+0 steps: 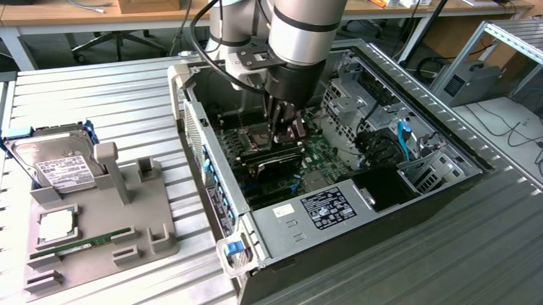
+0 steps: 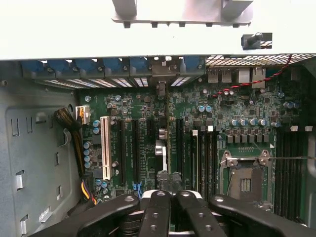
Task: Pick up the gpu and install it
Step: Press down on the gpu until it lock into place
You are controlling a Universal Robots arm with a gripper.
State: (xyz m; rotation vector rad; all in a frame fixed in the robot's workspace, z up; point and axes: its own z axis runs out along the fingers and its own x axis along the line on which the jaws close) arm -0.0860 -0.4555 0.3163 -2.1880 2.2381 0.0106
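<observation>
The gpu (image 1: 273, 160) stands on edge in a slot of the green motherboard (image 1: 318, 155) inside the open computer case (image 1: 441, 184). In the wrist view the gpu (image 2: 168, 140) shows as a thin card seen edge-on, running from the case's rear slot brackets toward my fingers. My gripper (image 1: 285, 132) hangs down inside the case right over the card's upper edge. Its black fingers (image 2: 160, 205) are pressed together, shut, with the gripper (image 2: 171, 193) sitting at the card's near end. Whether the tips touch the card I cannot tell.
A grey holder tray (image 1: 149, 219) at the exterior view's left carries a silver hard drive (image 1: 53, 166), a square chip (image 1: 56, 226) and a narrow memory stick (image 1: 81, 245). Inside the case are the power supply (image 1: 327, 206), drive cages (image 1: 352, 95), an empty CPU socket (image 2: 245, 183) and cable bundles (image 2: 71, 126).
</observation>
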